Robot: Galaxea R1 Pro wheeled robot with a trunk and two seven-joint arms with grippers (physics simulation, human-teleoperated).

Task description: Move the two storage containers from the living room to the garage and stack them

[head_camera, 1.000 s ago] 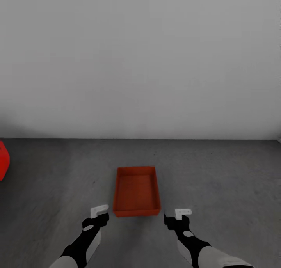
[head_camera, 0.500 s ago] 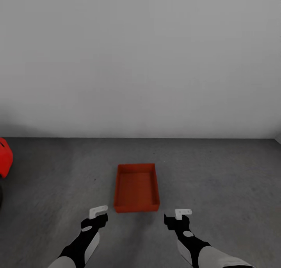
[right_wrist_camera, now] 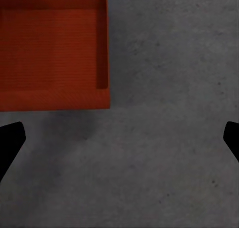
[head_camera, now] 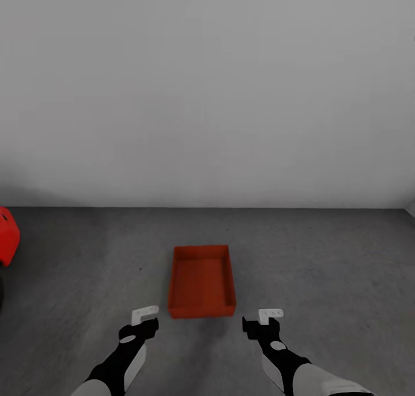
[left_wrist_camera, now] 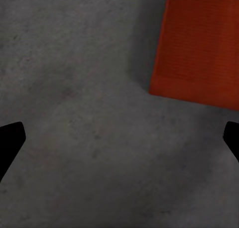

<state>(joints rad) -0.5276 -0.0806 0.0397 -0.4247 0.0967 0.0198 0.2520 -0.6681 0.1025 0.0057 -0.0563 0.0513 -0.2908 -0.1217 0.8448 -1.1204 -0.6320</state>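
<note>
One red-orange storage container [head_camera: 202,281] sits upright and empty on the grey concrete floor [head_camera: 323,269] of the garage, close to the white wall. My left gripper [head_camera: 145,317] hovers open just short of the box's near left corner, apart from it. My right gripper [head_camera: 268,316] hovers open off its near right corner. In the left wrist view the container [left_wrist_camera: 199,49] lies ahead of the open gripper [left_wrist_camera: 119,138], whose fingertips [left_wrist_camera: 10,143] stand wide apart. The right wrist view has the container [right_wrist_camera: 52,54] ahead of the open gripper [right_wrist_camera: 119,138].
A plain white wall [head_camera: 207,96] rises behind the container. Part of the glossy red car [head_camera: 7,234] shows at the far left edge, with a dark wheel below it. Bare concrete stretches to the right of the box.
The whole picture has shifted a little, so the camera moved. More of the red car shows at the left and the container sits about as far from both grippers as before. Both grippers stay open.
</note>
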